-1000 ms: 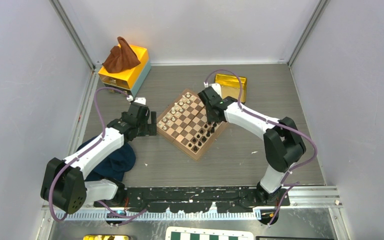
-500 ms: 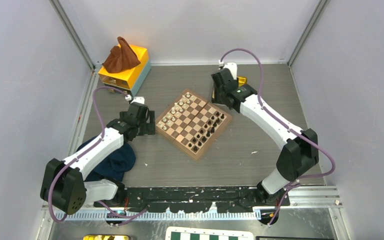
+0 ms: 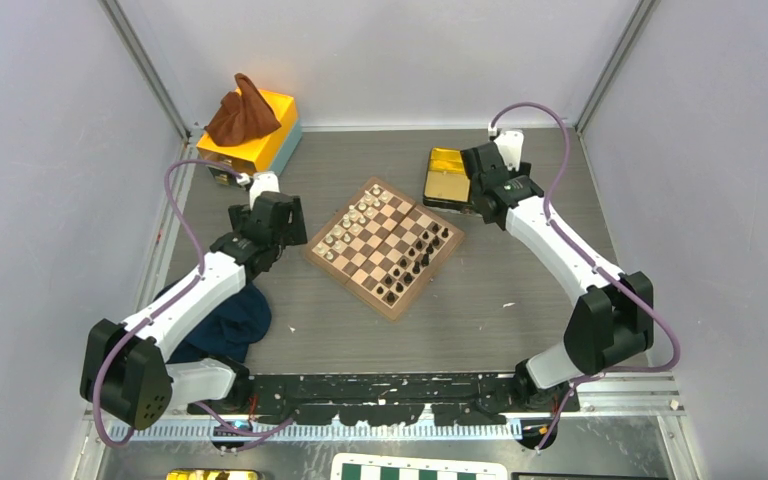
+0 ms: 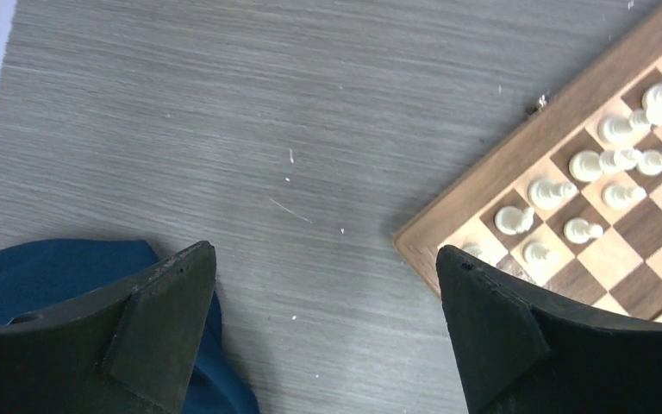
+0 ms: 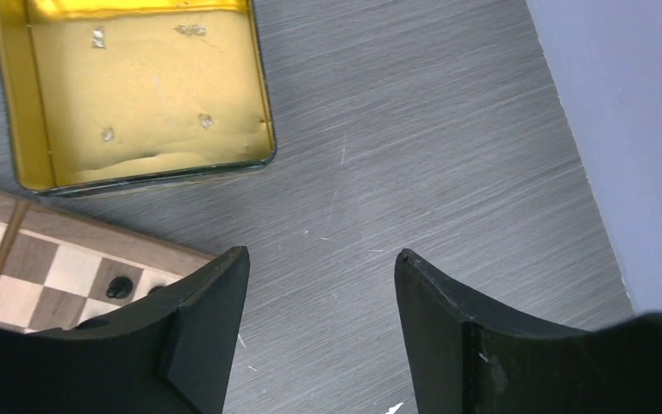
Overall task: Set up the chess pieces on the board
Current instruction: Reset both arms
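Left of board (image 3: 378, 250), brown cloth (image 3: 243, 112) atop orange box (image 3: 263, 140), overhead only

no readable text, no labels, brands, numbers or signs legible in any view

1. The left arm (image 3: 185, 305) reaches forward, and the left gripper (image 4: 323, 332) points down with its jaws wide apart
2. The right arm (image 3: 560, 250) stretches far forward, and the right gripper (image 5: 321, 319) has its jaws apart too
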Action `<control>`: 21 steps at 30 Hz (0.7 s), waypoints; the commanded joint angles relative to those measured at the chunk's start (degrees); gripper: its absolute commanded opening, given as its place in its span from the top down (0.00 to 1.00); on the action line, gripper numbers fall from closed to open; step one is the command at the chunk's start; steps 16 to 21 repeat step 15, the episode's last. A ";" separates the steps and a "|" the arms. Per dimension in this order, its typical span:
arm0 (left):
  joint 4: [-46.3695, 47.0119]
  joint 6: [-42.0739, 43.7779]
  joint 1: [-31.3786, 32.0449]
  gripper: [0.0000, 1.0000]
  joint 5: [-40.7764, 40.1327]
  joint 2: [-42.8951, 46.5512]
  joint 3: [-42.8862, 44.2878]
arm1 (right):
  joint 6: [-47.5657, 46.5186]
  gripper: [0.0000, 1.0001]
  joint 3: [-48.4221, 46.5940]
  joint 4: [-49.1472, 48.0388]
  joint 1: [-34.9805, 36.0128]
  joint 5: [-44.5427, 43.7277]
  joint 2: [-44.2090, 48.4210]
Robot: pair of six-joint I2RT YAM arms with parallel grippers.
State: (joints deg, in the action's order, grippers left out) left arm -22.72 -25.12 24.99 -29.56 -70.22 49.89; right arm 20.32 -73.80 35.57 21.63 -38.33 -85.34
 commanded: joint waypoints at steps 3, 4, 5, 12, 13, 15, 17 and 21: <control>14.79 2.77 -0.47 0.00 -9.88 1.42 -4.42 | 0.21 0.28 5.65 -7.64 -0.20 -8.90 6.48; 15.46 3.26 -0.73 0.00 -10.13 0.95 -5.06 | 0.17 0.27 6.97 -8.76 -0.45 -9.28 7.19; 16.25 3.58 -1.07 0.00 -10.12 0.35 -5.47 | 0.16 0.27 8.08 -9.65 -0.60 -9.61 7.69; 17.53 4.10 -2.37 0.00 -8.45 0.08 -7.24 | 1.03 0.26 10.79 -11.99 -1.35 -8.55 8.32; 17.61 4.16 -2.52 0.00 -8.41 0.30 -7.26 | 1.17 0.25 11.05 -12.31 -1.40 -8.28 8.42; 17.54 4.49 -2.73 0.00 -8.41 0.49 -7.13 | 1.36 0.16 11.74 -13.10 -1.42 -8.79 8.92; 17.54 4.49 -2.73 0.00 -8.41 0.49 -7.13 | 1.36 0.16 11.74 -13.10 -1.42 -8.79 8.92; 17.54 4.49 -2.73 0.00 -8.41 0.49 -7.13 | 1.36 0.16 11.74 -13.10 -1.42 -8.79 8.92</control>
